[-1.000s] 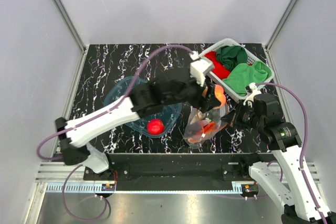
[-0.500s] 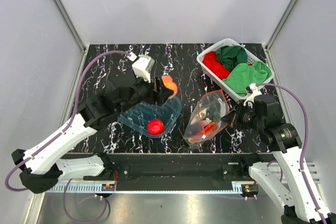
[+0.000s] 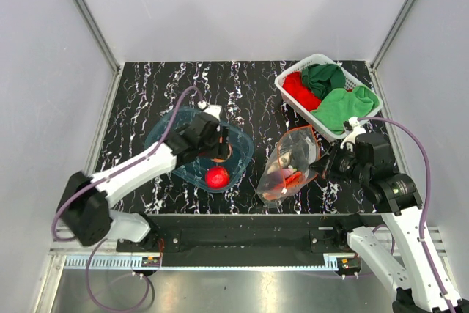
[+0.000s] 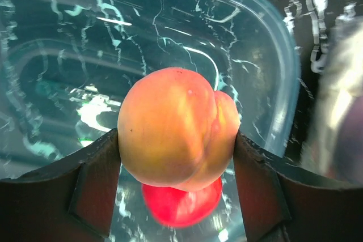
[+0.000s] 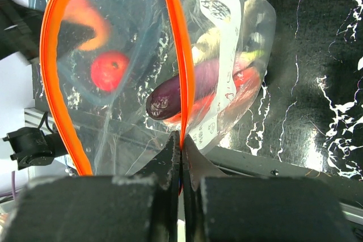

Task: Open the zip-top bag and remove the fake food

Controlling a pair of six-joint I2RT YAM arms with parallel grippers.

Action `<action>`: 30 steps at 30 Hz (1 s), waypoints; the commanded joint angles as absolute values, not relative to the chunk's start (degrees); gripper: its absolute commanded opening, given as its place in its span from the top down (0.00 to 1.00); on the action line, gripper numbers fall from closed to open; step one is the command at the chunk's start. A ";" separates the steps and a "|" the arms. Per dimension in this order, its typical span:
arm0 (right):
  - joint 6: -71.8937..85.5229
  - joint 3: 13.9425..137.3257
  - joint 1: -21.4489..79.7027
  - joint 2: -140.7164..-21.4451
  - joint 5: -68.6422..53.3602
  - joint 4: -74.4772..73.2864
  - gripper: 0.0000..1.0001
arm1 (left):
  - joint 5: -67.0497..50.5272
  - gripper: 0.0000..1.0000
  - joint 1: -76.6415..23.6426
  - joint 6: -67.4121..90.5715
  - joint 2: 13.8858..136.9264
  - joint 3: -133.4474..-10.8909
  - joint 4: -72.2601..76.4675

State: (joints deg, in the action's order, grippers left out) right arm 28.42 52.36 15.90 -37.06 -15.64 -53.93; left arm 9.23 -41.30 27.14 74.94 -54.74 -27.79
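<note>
My left gripper [image 3: 222, 146] is shut on the orange-peach fruit [image 4: 177, 127] and holds it over the translucent blue tub [image 3: 172, 133], just above the glossy red fruit [image 3: 216, 177] that lies in the tub and also shows in the left wrist view [image 4: 181, 205]. My right gripper [image 5: 181, 152] is shut on the orange-red zip strip [image 5: 177, 55] of the clear zip-top bag [image 3: 287, 165], which stands open to the right of the tub. Inside the bag are a purple piece [image 5: 176, 92] and red and yellow pieces. In the top view the right gripper [image 3: 327, 160] is at the bag's right side.
A white basket [image 3: 320, 61] with red and green cloths [image 3: 338, 105] stands at the back right, just behind the right arm. The black marbled table [image 3: 146, 86] is walled by white panels on three sides.
My left arm has carried the orange-peach fruit leftward and down from the bag's mouth to over the blue tub. The right gripper and the bag have stayed in place.
</note>
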 commanded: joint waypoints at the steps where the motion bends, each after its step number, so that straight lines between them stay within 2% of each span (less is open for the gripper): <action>1: 27.42 52.47 15.73 -36.82 -16.08 -52.65 1.00 | 7.21 1.00 -41.13 25.58 82.07 -56.69 -19.69; 4: 27.42 52.47 15.73 -36.65 -16.00 -52.73 1.00 | 5.63 0.95 -41.05 25.49 85.68 -56.51 -17.58; 5: 27.33 52.47 15.73 -36.74 -16.00 -52.73 1.00 | 5.36 0.84 -41.04 25.58 86.48 -56.86 -17.67; 8: 27.42 52.47 15.82 -36.74 -16.17 -52.73 1.00 | 4.83 0.58 -41.13 26.19 87.54 -56.34 -16.53; 9: 27.33 52.47 15.73 -36.74 -16.17 -52.73 1.00 | 5.62 0.43 -41.13 26.45 87.37 -55.99 -16.35; 11: 27.25 52.47 15.82 -36.83 -16.35 -52.73 1.00 | 6.50 0.30 -41.13 26.72 86.23 -55.29 -16.35; 12: 27.25 52.47 15.73 -36.83 -16.61 -52.65 1.00 | 6.76 0.18 -41.13 26.63 85.70 -54.67 -16.26; 14: 27.16 52.47 15.73 -36.91 -16.70 -52.65 1.00 | 6.68 0.04 -41.13 26.46 84.55 -54.58 -16.96; 16: 27.07 52.47 15.73 -37.00 -17.05 -52.65 1.00 | 5.89 0.01 -41.13 26.02 83.50 -54.75 -18.19; 23: 26.98 52.38 15.73 -36.74 -17.40 -52.56 1.00 | 2.39 0.03 -41.22 27.50 76.13 -54.67 -20.92; 28: 26.63 52.29 15.73 -37.18 -18.19 -52.38 1.00 | -8.94 0.23 -42.53 27.77 68.65 -57.65 -18.11; 30: 26.46 52.29 15.73 -37.27 -19.24 -52.12 1.00 | -15.01 0.28 -43.76 27.69 68.29 -60.98 -16.09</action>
